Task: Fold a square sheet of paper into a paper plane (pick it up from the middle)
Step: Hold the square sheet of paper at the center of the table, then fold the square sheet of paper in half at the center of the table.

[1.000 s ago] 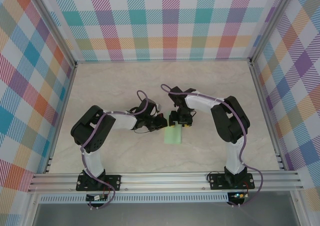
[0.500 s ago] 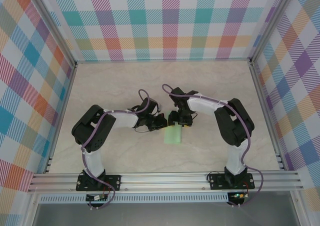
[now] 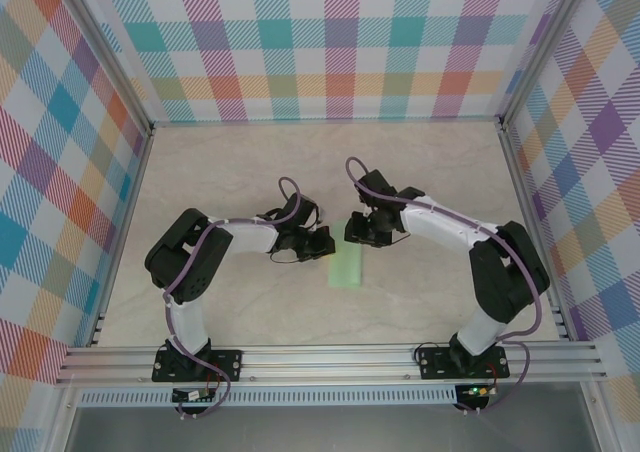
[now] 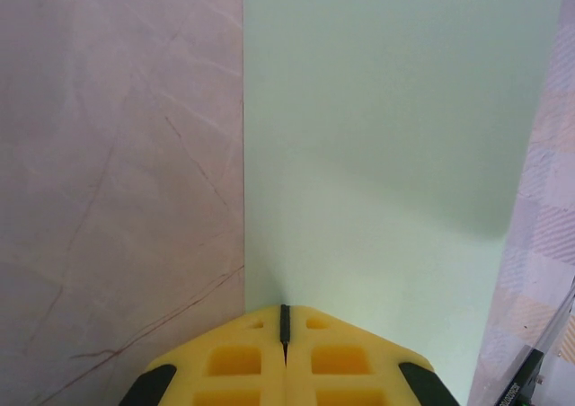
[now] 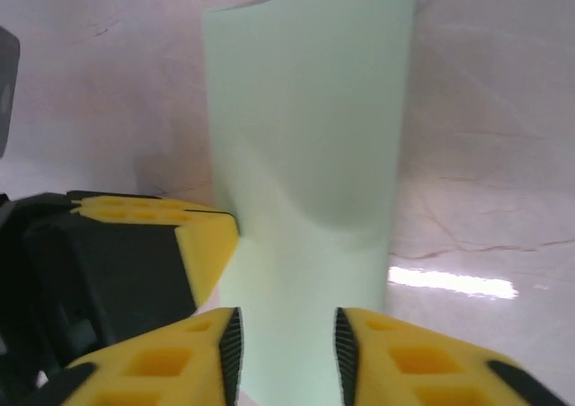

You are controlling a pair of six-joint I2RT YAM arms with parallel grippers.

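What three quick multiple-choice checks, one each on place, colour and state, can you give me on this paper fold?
1. Where is the paper?
A) against the back wall
B) on the table, by the tips of the left gripper and right gripper
C) on the front rail

2. Its colour?
A) orange
B) dark blue
C) pale mint-green

3. The left gripper is:
A) shut
B) wide open
C) around a cable

Answers: 1 B, the top view shows it there; 2 C, green in all views; 3 A, its fingertips meet in the left wrist view.
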